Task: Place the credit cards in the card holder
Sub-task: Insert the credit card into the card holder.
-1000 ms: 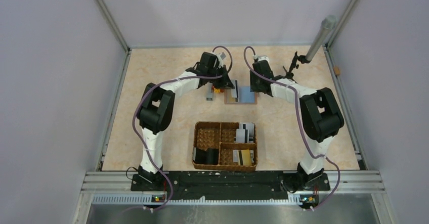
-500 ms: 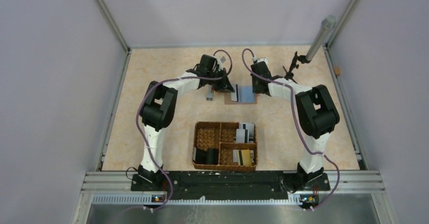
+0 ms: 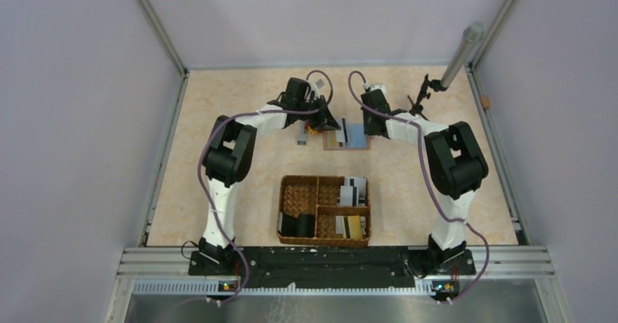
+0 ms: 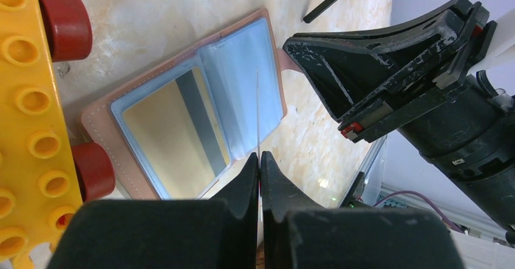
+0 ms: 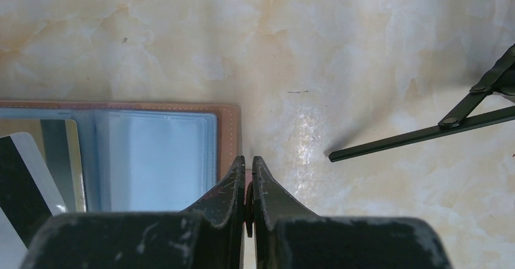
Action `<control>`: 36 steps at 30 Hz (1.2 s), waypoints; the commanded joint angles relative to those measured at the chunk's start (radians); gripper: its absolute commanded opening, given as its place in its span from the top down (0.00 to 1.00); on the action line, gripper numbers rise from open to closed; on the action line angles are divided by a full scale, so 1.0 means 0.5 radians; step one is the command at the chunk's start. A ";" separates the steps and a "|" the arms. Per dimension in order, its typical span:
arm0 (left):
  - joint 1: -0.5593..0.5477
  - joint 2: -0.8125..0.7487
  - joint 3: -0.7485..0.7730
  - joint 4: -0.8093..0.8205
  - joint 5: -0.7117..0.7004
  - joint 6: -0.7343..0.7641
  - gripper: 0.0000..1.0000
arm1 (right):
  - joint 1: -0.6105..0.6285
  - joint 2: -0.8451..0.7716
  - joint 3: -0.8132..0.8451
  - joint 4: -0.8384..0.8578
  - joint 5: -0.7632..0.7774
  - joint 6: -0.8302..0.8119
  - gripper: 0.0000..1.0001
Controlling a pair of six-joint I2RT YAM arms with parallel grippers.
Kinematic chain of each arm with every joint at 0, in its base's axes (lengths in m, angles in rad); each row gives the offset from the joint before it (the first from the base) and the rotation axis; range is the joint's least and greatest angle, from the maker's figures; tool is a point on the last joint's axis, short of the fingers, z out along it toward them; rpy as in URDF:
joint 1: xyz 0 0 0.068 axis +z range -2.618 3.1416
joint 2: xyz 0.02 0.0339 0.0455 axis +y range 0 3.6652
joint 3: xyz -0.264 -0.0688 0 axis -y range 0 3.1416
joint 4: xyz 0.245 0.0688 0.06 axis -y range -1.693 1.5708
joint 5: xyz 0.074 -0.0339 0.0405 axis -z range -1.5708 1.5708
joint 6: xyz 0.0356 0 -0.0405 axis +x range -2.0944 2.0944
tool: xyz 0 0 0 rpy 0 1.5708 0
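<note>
Brown leather card holder (image 4: 234,68) lies open just ahead and to the left of the left gripper (image 4: 259,156). Its fingers are pressed together on a credit card (image 4: 258,111) held edge-on, long axis pointing forward over the empty blue sleeve. The right gripper (image 5: 246,166) is pinched on the holder's tab, seemingly steadying it. The card likely must tip flat leftward before sliding in.

Upper centre: the card holder (image 3: 350,139) lies open, with the left gripper (image 3: 328,125) and a striped card (image 3: 340,133) at its left edge and the right gripper (image 3: 370,127) at its right. Lower centre, the basket (image 3: 321,177) shows more credit cards (image 3: 353,192) in its right compartments.
</note>
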 commanded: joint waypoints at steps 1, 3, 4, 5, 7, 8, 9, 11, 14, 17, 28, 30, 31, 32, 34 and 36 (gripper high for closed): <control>0.014 0.057 0.039 0.141 0.068 -0.046 1.00 | -0.001 0.040 0.115 0.006 0.025 0.005 1.00; 0.013 0.073 0.054 0.116 0.054 -0.030 1.00 | -0.003 0.042 0.116 -0.001 0.023 0.007 1.00; 0.013 0.079 0.059 0.098 0.043 -0.015 1.00 | -0.004 0.041 0.118 0.000 0.020 0.007 1.00; 0.013 0.082 0.065 0.082 0.029 0.003 1.00 | -0.004 0.040 0.119 0.000 0.022 0.005 1.00; 0.015 0.085 0.068 0.058 0.013 0.029 1.00 | -0.002 0.040 0.121 -0.001 0.023 0.007 1.00; 0.015 0.090 0.073 0.043 0.006 0.039 1.00 | -0.003 0.039 0.121 -0.001 0.021 0.008 1.00; 0.015 0.092 0.077 0.032 -0.002 0.052 1.00 | -0.002 0.043 0.123 -0.001 0.016 0.009 1.00; 0.015 0.104 0.082 0.029 0.003 0.055 1.00 | -0.003 0.044 0.124 0.002 0.013 0.012 1.00; 0.014 0.118 0.086 0.031 0.005 0.057 1.00 | -0.003 0.048 0.128 -0.003 0.012 0.013 1.00; 0.014 0.129 0.084 0.063 0.027 0.031 1.00 | -0.004 0.053 0.130 -0.005 0.008 0.012 1.00; 0.026 0.129 0.053 0.221 0.100 -0.105 1.00 | -0.004 0.055 0.135 -0.009 -0.004 0.010 1.00; 0.026 0.134 0.045 0.256 0.107 -0.130 1.00 | -0.004 0.053 0.137 -0.013 -0.004 0.011 1.00; 0.026 0.142 0.046 0.263 0.109 -0.138 1.00 | -0.004 0.048 0.135 -0.013 -0.005 0.013 1.00; 0.027 0.147 0.045 0.265 0.108 -0.139 1.00 | -0.004 0.048 0.137 -0.013 -0.004 0.010 1.00; 0.027 0.156 0.045 0.261 0.099 -0.133 1.00 | -0.004 0.045 0.138 -0.014 -0.005 0.010 1.00; 0.027 0.162 0.048 0.239 0.081 -0.113 1.00 | -0.002 0.050 0.140 -0.012 -0.004 0.008 1.00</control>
